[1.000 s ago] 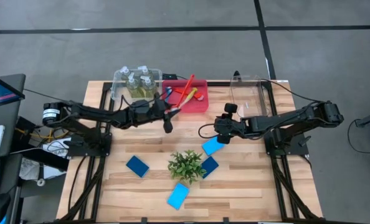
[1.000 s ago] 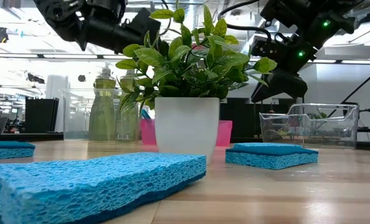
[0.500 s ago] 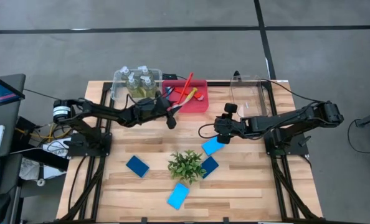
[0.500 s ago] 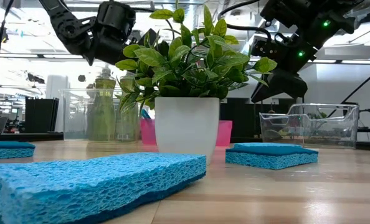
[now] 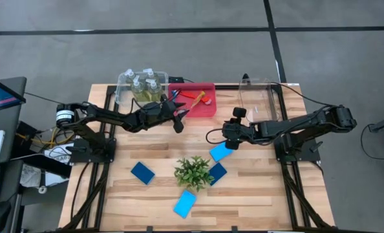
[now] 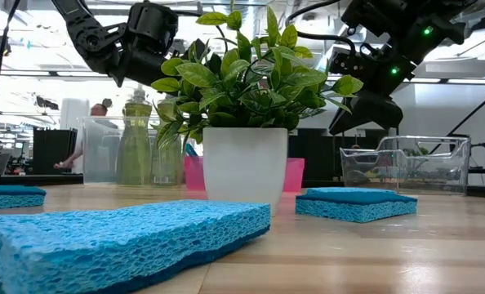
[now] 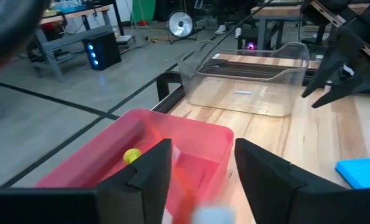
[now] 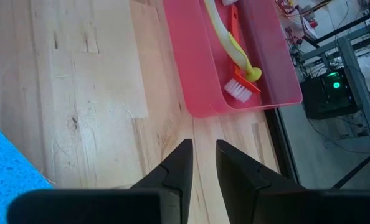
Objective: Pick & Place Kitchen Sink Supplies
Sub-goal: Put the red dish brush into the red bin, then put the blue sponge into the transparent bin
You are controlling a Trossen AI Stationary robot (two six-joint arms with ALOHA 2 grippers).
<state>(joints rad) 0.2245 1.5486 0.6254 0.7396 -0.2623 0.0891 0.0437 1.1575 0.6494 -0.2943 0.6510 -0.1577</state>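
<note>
Sponges (image 5: 142,172) lie on the slatted wooden table (image 5: 256,194), grey floor around.

A robotics lab or workshop is showing here. A wooden table (image 5: 160,194) is sitting on a grey concrete floor (image 5: 179,58), and beyond the table, workbenches (image 7: 73,28), a floor fan (image 7: 180,23) and a person (image 6: 95,135) are standing under bright ceiling lights.

Between my left gripper's (image 7: 200,168) parted fingers, red and blue streaks inside the red plastic bin (image 7: 197,134) blur beyond naming. The leafy green potted plant (image 6: 244,73) hides that bin's middle in the low view.
</note>
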